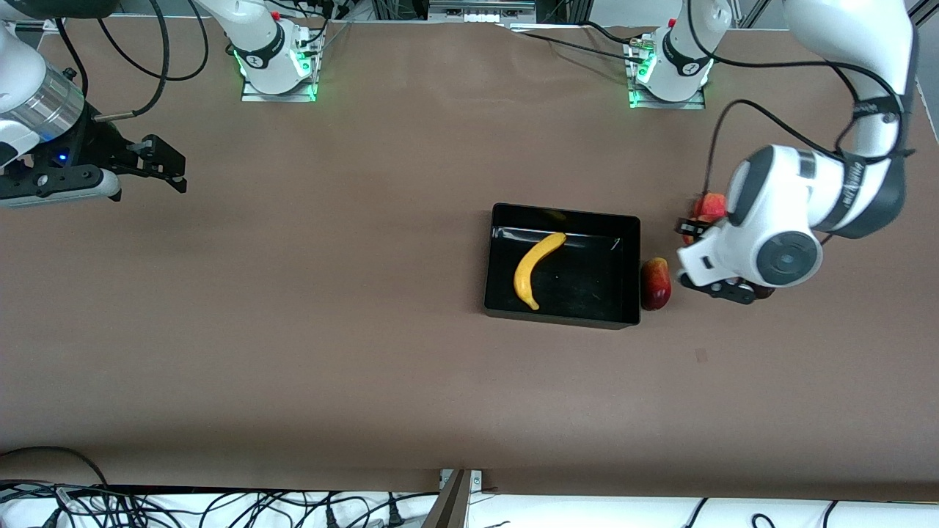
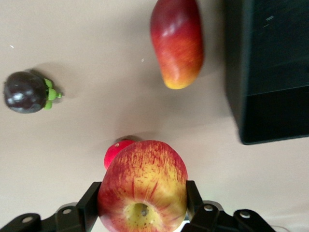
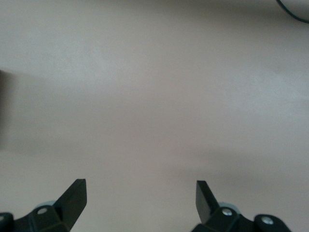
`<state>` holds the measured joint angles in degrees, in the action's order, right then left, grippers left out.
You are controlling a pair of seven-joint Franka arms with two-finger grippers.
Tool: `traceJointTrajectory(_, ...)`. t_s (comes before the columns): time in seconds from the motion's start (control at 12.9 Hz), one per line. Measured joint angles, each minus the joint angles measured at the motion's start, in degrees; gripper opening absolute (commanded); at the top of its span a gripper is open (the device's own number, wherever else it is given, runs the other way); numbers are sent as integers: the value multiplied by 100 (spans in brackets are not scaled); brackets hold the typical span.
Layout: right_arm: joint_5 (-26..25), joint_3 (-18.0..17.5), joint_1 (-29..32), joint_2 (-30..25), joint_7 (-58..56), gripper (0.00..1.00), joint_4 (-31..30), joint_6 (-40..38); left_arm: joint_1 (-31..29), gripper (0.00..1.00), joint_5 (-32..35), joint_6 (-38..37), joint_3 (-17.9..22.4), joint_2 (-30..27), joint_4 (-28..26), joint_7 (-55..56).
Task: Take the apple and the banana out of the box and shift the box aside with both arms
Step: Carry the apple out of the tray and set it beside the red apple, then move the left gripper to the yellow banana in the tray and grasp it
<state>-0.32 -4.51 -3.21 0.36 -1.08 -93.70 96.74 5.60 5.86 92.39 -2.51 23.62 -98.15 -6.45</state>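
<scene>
— Banana (image 1: 533, 270) first: where does it lie?

— Inside the black box (image 1: 499, 299), on the floor of it, toward the wall at the right arm's end. 1 curved yellow fruit, nothing else in there with it.

— And the apple (image 2: 143, 189)?

— Clamped in the left gripper (image 2: 143, 203). The left wrist view shows 2 black fingers (image 2: 90, 204) pressed on either side of it, red skin streaked with yellow, the stem dimple facing the camera. It is lifted above the table (image 1: 293, 330), beside the box toward the left arm's end. In the front view only a sliver of the apple (image 1: 710, 205) shows past the white wrist.

— What sits under it?

— A small all-red round fruit (image 2: 117, 152), mostly hidden by the apple. An oval dark-red fruit (image 1: 656, 284) lies just beside the box wall at the left arm's end; whether it touches the wall I cannot tell. A dark purple fruit (image 2: 25, 92) with a green calyx rests on the table, well apart from the box.

— The right gripper (image 1: 158, 163)?

— Spread wide and holding nothing, 2 fingers apart in the right wrist view over bare brown tabletop. It hangs over the right arm's end of the table, well apart from the box; that arm waits.
</scene>
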Motion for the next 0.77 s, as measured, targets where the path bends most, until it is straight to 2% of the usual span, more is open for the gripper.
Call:
traceJointTrajectory(0.23,0,0,0,0,0,100,0,0,-2,9,0,1539,-81,-350,-1529,-24)
traceJointTrajectory(0.39,0,0,0,0,0,100,0,0,41,13,0,2593,-101,-529,-2429,-12)
traceJointTrajectory(0.46,0,0,0,0,0,100,0,0,45,27,0,2913,-101,-521,-2687,-12)
traceJointTrajectory(0.54,0,0,0,0,0,100,0,0,45,99,0,3085,-101,-484,-2811,-12)
traceJointTrajectory(0.77,0,0,0,0,0,100,0,0,46,100,0,3112,-102,-451,-2774,-12)
